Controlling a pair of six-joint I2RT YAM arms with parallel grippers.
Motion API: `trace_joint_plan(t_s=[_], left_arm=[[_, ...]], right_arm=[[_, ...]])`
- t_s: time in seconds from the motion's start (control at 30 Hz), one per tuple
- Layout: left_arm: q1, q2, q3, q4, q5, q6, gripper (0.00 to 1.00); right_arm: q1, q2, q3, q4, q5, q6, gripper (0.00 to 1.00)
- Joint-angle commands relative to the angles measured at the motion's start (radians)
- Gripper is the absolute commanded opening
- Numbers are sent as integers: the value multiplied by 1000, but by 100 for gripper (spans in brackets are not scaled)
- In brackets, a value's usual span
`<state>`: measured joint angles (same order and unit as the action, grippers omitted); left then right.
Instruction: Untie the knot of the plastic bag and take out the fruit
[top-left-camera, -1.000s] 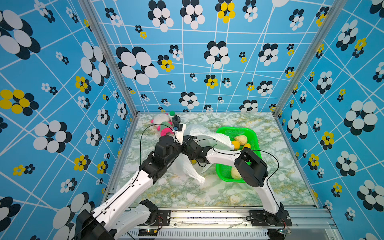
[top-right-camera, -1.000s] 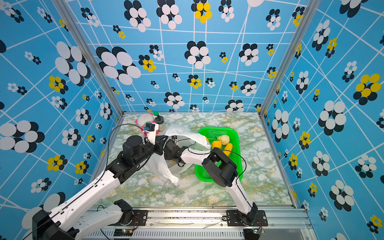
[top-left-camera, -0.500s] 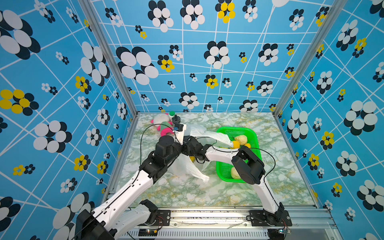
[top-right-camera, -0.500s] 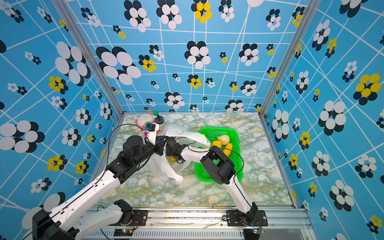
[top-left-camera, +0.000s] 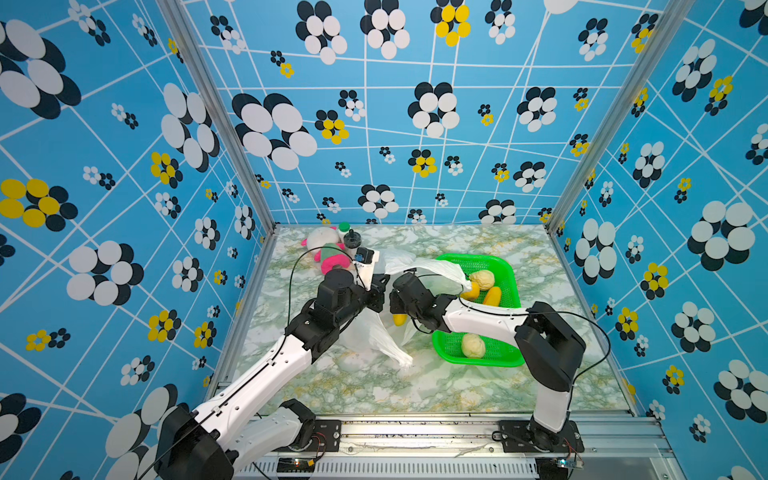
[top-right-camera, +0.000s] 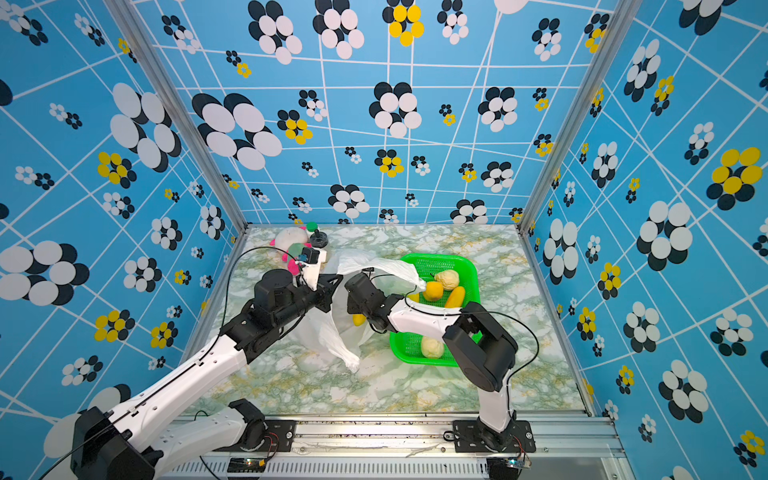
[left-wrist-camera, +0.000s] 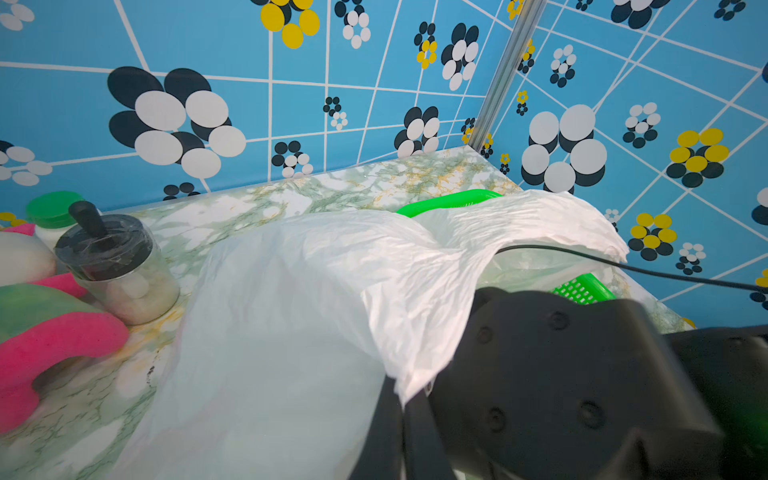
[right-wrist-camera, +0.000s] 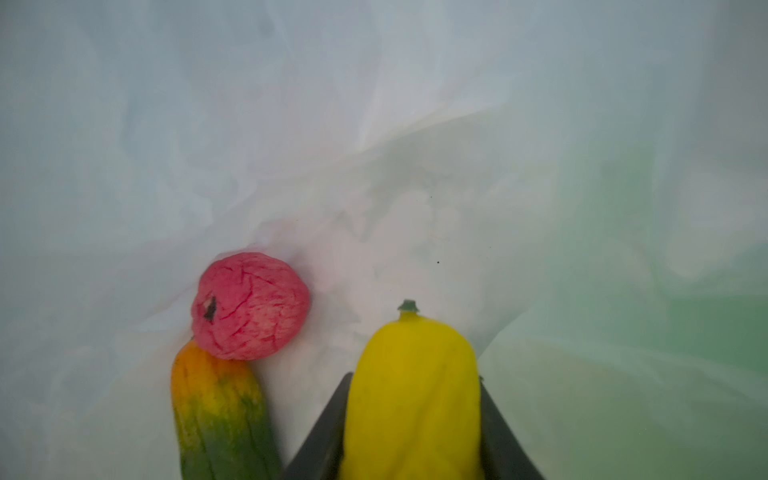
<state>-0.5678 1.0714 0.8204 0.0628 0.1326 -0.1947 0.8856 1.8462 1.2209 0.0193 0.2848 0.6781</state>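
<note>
Currently the step in hand is judged to be fruit extraction. No tied knot shows in any view. The plastic bag lies at table centre with its mouth open, and a loose strap end trails toward 6 o'clock.

Gripper state:
- The left gripper is clenched on the bag rim and holds the film lifted.
- The right gripper is inside the bag, its jaws pressed against both flanks of the yellow fruit.

Recommended procedure:
1. Hold the rim raised with the left gripper so that the mouth does not collapse over the right wrist.
2. Confirm that no film is pinched with the fruit. The piece looks smooth and tapered and may slip forward.
3. Withdraw slowly along the entry line, toward 3 o'clock. Thin film probably clings and drags.

Containers:
- Plastic bag: besides the gripped piece, it holds a pink-red fruit touching the tip of a green-orange fruit. Both lie apart from the jaws.
- Green basket, at 3 o'clock of the bag:
  - a pale bumpy fruit, an orange fruit and a yellow-orange fruit at its 12 o'clock end
  - a second pale fruit at 6 o'clock
- Jar, at 11 o'clock beside the plush toy: its black lid is fitted and its pale contents cannot be identified.
</note>
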Motion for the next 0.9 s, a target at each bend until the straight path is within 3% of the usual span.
trace_joint_plan(t_s=[0.0, 0.23, 0.33, 0.57, 0.7, 0.77, 0.87], left_arm=[[-13, 14, 23, 61, 45, 46, 0], [-18, 23, 7, 129, 115, 97, 0], [-17, 21, -16, 182, 198, 159, 0], [-31, 31, 13, 197, 285, 222, 0], [-29, 86, 62, 173, 202, 279, 0], [-26, 118, 104, 125, 150, 328, 0], [-3, 163, 156, 132, 59, 409, 0]], right_arm=[[-2, -70, -56, 50, 26, 5, 33], [-3, -249, -200, 104, -9, -1, 32], [-2, -367, -293, 152, 2, -34, 32], [3, -792, -535, 175, 131, -135, 33], [1, -1054, -612, 116, 208, -196, 37], [1, -1135, -632, 93, 237, -234, 38], [-10, -1182, -634, 26, 387, -236, 39]])
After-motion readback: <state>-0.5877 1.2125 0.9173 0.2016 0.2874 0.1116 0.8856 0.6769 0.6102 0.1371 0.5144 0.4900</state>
